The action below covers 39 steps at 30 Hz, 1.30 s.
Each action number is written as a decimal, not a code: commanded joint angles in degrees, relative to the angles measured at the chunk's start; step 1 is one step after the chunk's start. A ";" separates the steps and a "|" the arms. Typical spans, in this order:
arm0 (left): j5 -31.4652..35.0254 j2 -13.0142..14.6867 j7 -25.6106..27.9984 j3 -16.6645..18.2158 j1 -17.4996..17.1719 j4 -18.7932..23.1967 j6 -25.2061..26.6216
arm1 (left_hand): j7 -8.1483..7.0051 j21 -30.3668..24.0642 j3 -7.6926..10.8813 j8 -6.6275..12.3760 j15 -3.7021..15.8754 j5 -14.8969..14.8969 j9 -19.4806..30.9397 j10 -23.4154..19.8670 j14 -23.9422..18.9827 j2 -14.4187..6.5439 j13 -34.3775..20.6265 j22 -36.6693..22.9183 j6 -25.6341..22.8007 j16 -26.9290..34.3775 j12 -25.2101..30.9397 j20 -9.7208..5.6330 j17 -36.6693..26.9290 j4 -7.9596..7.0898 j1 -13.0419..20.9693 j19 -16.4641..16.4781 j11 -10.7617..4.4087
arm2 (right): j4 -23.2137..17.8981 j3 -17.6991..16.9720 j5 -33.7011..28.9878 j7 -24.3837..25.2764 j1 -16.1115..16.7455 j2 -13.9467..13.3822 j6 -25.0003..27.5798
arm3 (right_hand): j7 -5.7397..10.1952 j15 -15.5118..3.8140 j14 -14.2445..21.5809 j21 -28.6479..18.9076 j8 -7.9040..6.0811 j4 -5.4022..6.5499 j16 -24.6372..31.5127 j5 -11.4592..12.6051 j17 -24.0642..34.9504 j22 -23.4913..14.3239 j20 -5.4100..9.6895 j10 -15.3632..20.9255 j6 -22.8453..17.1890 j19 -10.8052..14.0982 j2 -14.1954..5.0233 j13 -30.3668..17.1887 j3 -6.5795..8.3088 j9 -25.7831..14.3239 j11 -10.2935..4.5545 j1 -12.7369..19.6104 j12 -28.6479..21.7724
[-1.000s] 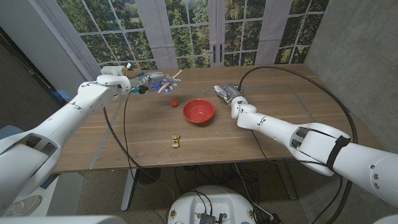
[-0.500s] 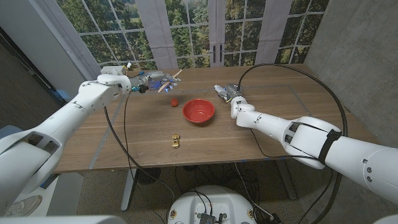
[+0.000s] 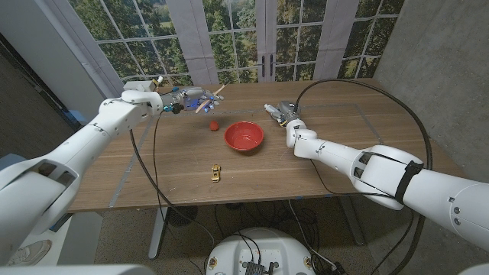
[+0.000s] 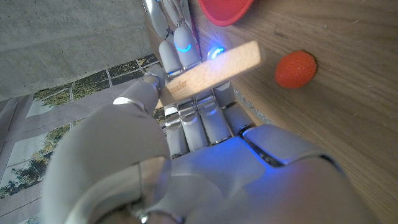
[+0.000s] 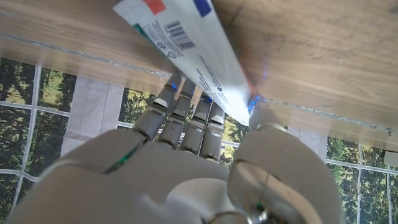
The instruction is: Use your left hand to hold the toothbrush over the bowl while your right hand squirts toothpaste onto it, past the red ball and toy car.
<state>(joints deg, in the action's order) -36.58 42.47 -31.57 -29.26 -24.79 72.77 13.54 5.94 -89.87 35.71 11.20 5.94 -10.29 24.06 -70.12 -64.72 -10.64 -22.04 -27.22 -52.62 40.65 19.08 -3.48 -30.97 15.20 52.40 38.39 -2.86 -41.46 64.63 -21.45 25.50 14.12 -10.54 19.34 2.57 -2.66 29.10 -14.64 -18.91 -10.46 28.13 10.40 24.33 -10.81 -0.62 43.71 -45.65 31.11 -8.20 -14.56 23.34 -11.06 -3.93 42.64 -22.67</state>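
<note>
— Where was the toothbrush (image 3: 214, 95) at that moment?

— The left hand (image 3: 189, 101) gripped it. In the head view the hand was above the far left part of the bench (image 3: 137, 164), and the wooden handle stuck out from the fingers toward the window. In the left wrist view the handle (image 4: 211, 73) lay across the fingers (image 4: 175, 46), with the thumb pressed on it.

— And the toothpaste?

— The right hand (image 3: 284, 114) held the toothpaste tube (image 3: 270, 109) at the far side of the bench, right of the red bowl (image 3: 244, 136). In the right wrist view the tube (image 5: 186, 46) was pinched between the fingers (image 5: 186, 109) and the thumb, close above the wood.

— So the brush was over the bowl?

— No, it was well apart from it, to the left. The red ball (image 3: 215, 124) lay between the left hand and the bowl, just beside the bowl's left rim. The toy car (image 3: 216, 173) stood nearer to the robot, in front of the bowl.
</note>
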 commanded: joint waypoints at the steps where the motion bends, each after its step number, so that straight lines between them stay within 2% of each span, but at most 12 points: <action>1: 0.19 -0.12 -0.09 -0.09 0.16 -0.04 -0.03 | 2.82 -0.03 7.77 0.00 7.12 0.29 0.14 -5.32 -6.55 -0.55 -0.06 -0.22 -3.16 -0.24 0.32 -8.49 -0.33 -7.35 0.11 -0.27 -5.07 | 0.17 0.03 -0.81 1.94 0.37 -0.56 -1.44 | 0.06 -7.25 0.70 -0.48 -0.34 -0.55 0.61 0.46 0.42 -0.12 -0.11 2.75 -0.93 0.63 0.58 -5.12 0.32 -0.21 -0.76 2.27 -0.51; 4: 0.15 -0.14 -0.18 -0.05 0.19 -0.08 -0.12 | 2.82 -0.02 7.80 0.02 7.12 0.29 0.18 -5.29 -6.54 -0.55 -0.17 -0.24 -3.17 -0.40 0.42 -8.49 -0.37 -7.34 0.05 -0.32 -5.06 | 0.03 -0.21 -0.82 2.79 0.57 -0.79 -1.99 | 0.05 -7.19 0.67 -0.52 -0.14 -0.46 0.86 0.46 0.62 -0.13 -0.15 2.21 -0.60 0.69 1.07 -5.42 0.21 -0.22 -0.85 3.08 -0.34; 7: 0.20 -0.16 -0.24 -0.09 0.25 -0.08 -0.13 | 2.83 -0.06 7.81 0.03 7.12 0.30 0.21 -5.36 -6.69 -0.56 0.00 -0.30 -3.17 -0.41 0.37 -8.49 -0.45 -7.33 0.01 -0.34 -5.05 | -1.85 -0.67 -0.94 3.46 1.13 -1.85 -2.09 | 0.12 -7.55 0.72 -0.55 -0.06 -0.15 1.19 0.50 0.91 -0.15 -0.03 2.47 -0.56 0.71 1.02 -5.69 0.14 -0.24 -0.86 3.60 -0.49; 18: 0.41 -0.15 -0.08 -0.38 0.39 0.42 0.50 | 2.92 -0.03 7.88 0.10 7.13 0.31 0.29 -5.42 -6.85 -0.57 0.00 -0.19 -3.45 -0.86 0.54 -8.49 -0.59 -7.24 -0.16 -0.26 -5.05 | -12.23 -3.22 -2.18 4.09 4.03 -6.76 1.11 | 0.30 -7.59 0.78 -0.85 -0.23 0.48 1.90 0.61 1.57 -0.23 0.10 2.96 -1.48 1.22 0.98 -6.44 -0.25 -0.31 -1.14 4.41 -0.79; 29: 0.91 0.69 1.62 -0.80 0.26 2.72 3.31 | 3.04 -0.02 7.91 0.06 7.15 0.33 0.23 -5.45 -7.07 -0.56 0.08 -0.05 -3.65 -1.19 0.63 -8.49 -0.65 -7.12 -0.24 -0.11 -5.18 | -18.50 -5.41 -3.77 3.66 6.12 -9.70 4.09 | 0.36 -7.54 1.27 -0.98 -0.43 0.85 1.98 0.71 1.49 -0.28 0.15 4.05 -2.39 1.29 1.01 -7.04 -0.39 -0.35 -1.25 4.57 -1.28; 33: 0.96 0.63 1.36 -0.91 0.34 2.71 3.12 | 2.99 0.00 7.93 0.07 7.17 0.34 0.27 -5.33 -7.33 -0.54 0.08 0.00 -3.68 -1.16 0.63 -8.50 -0.84 -7.01 -0.22 -0.09 -5.04 | -20.09 -5.73 -4.78 3.82 6.70 -10.41 5.09 | 0.23 -7.81 2.85 -1.15 -0.78 1.05 2.76 0.77 1.72 -0.31 0.27 5.71 -3.59 1.48 0.77 -7.74 -0.50 -0.39 -1.77 4.82 -2.05; 36: 0.92 0.57 1.12 -0.90 0.33 2.62 2.80 | 2.94 0.02 7.95 0.04 7.16 0.34 0.31 -5.48 -7.31 -0.55 0.13 0.06 -3.62 -1.28 0.69 -8.49 -0.86 -6.97 -0.22 -0.06 -5.16 | -21.17 -5.60 -6.10 4.18 6.97 -10.96 5.88 | 0.23 -8.53 4.16 -1.47 -0.86 0.79 3.63 0.85 2.17 -0.34 0.66 6.65 -3.97 2.08 0.56 -8.41 -0.43 -0.41 -2.23 5.69 -2.63; 39: 0.75 0.58 1.09 -0.78 0.18 2.71 2.68 | 3.05 0.02 7.97 0.06 7.14 0.34 0.37 -5.47 -7.25 -0.56 0.15 0.08 -3.63 -1.43 0.71 -8.50 -0.86 -6.96 -0.25 -0.10 -5.13 | -22.50 -5.33 -7.56 3.68 7.02 -11.50 7.40 | 0.44 -8.94 6.65 -1.88 -0.82 0.71 5.39 0.90 3.21 -0.39 1.02 7.07 -4.09 2.76 0.04 -9.25 -0.37 -0.45 -2.44 6.76 -3.09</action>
<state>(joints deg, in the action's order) -35.79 42.92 -30.48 -30.00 -24.50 74.96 16.03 5.94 -89.87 35.96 11.20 5.93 -9.95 24.25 -70.12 -65.13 -10.70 -21.78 -27.08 -52.62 39.50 19.52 -3.68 -31.75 15.44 51.86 38.19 -2.86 -58.98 59.80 -25.71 29.33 19.93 -19.75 23.39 2.79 -3.16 34.12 -15.95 -19.51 -9.72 32.35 11.08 26.78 -11.08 0.43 49.87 -49.14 32.97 -7.86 -23.11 22.60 -11.34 -6.14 48.00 -25.19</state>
